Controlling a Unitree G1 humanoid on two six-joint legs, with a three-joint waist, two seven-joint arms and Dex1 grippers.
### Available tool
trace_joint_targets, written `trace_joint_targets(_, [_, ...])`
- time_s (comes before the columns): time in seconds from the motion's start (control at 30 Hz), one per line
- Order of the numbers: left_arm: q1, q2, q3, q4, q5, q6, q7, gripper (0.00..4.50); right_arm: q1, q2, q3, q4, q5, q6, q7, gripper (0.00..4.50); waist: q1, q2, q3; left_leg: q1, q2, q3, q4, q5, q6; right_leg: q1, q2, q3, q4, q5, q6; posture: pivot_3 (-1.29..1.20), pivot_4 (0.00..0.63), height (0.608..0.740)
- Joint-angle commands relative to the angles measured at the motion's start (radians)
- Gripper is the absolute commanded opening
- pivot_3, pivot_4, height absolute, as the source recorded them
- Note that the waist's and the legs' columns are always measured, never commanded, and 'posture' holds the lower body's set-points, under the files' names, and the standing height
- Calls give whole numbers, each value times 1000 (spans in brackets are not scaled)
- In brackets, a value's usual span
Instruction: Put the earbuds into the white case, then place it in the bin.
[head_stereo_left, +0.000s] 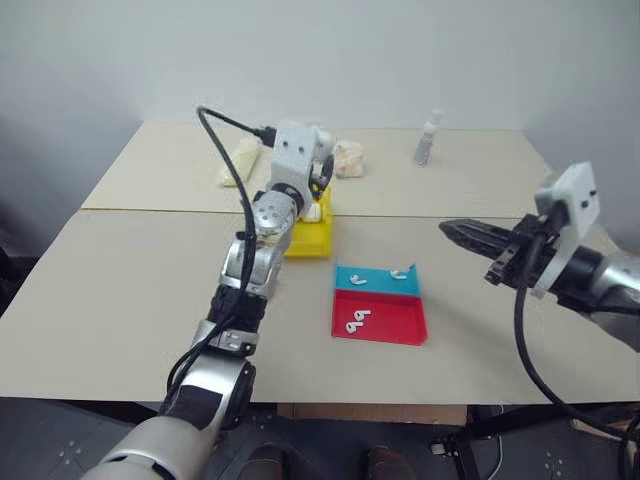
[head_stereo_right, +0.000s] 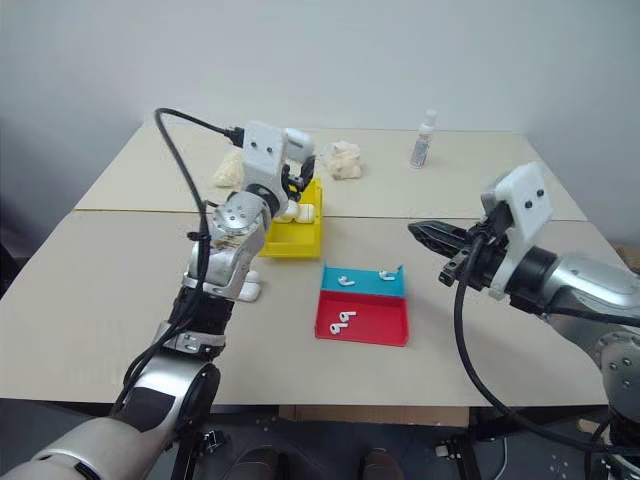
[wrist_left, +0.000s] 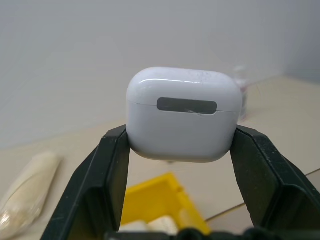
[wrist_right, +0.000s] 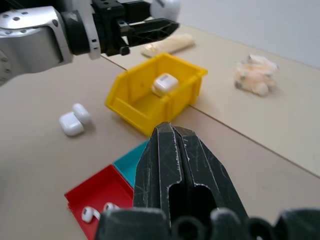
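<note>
My left gripper (wrist_left: 182, 137) is shut on the white case (wrist_left: 182, 114), lid closed, held in the air above the yellow bin (head_stereo_left: 311, 241). Two more identical cases lie inside the bin. Earbuds (head_stereo_left: 357, 320) lie in the red half of a small tray (head_stereo_left: 385, 330), and two more earbuds (head_stereo_left: 358, 279) are in its teal half. My right gripper (head_stereo_left: 450, 230) is shut with nothing in it, hovering to the right of the tray and pointing toward it.
Two spare white cases (wrist_right: 75, 120) sit on the table left of the bin. At the back stand a small bottle (head_stereo_left: 427, 140), a crumpled cream lump (head_stereo_left: 349, 158) and a pale plastic packet (head_stereo_left: 240, 160). The table's near edge runs just below the tray.
</note>
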Motion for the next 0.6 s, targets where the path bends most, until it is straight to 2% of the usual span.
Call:
trace_joint_targets(0.03, [-25, 2, -20, 89, 46, -53, 19, 2742, 18, 2, 2, -29, -32, -42, 1, 40, -2, 0, 0, 0, 0, 0, 0, 0, 0, 0, 0, 0, 0, 0, 0, 0, 150, 740])
trace_joint_targets(0.13, [-29, -9, -11, 123, 33, -71, -1, 2742, 34, 5, 1, -36, -36, -44, -1, 40, -2, 0, 0, 0, 0, 0, 0, 0, -1, -1, 0, 0, 0, 0, 0, 0, 150, 740])
trace_joint_targets(0.2, [-41, -22, 5, 144, 14, -80, -8, 3455, 46, 4, 0, -38, -44, -40, -5, 0, -2, 0, 0, -1, 0, 0, 0, 0, -1, -1, 0, 0, 0, 0, 0, 0, 150, 740])
trace_joint_targets(0.33, [-52, -16, -15, 187, 47, -104, -5, 4479, 62, 3, -7, -49, -48, -37, -11, 0, -1, 0, 0, -1, 0, 0, 0, 0, -1, -1, 0, 0, 0, 0, 0, 0, 150, 740])
trace_joint_targets(0.47, [-46, -20, 25, 122, 12, -65, -3, 4479, 80, -4, -11, -60, -56, -39, -7, 0, -2, 0, 0, -1, 0, 0, 0, 0, -1, -1, 0, 0, 0, 0, 0, 0, 150, 740])
trace_joint_targets(0.57, [2, -22, 86, -5, -72, -83, -49, 4479, 96, -20, -16, -63, -73, -47, 10, 0, -3, 0, 0, -1, 0, 0, 0, 1, -1, -1, 0, 0, 0, 0, 0, 0, 150, 740])
trace_joint_targets(0.6, [17, -12, 106, -62, -114, -26, -84, 4479, 105, -33, -19, -65, -87, -55, 26, 0, -3, 0, 0, -1, 0, 0, 0, 1, -1, -1, 0, 0, 1, 0, 0, 0, 150, 740])
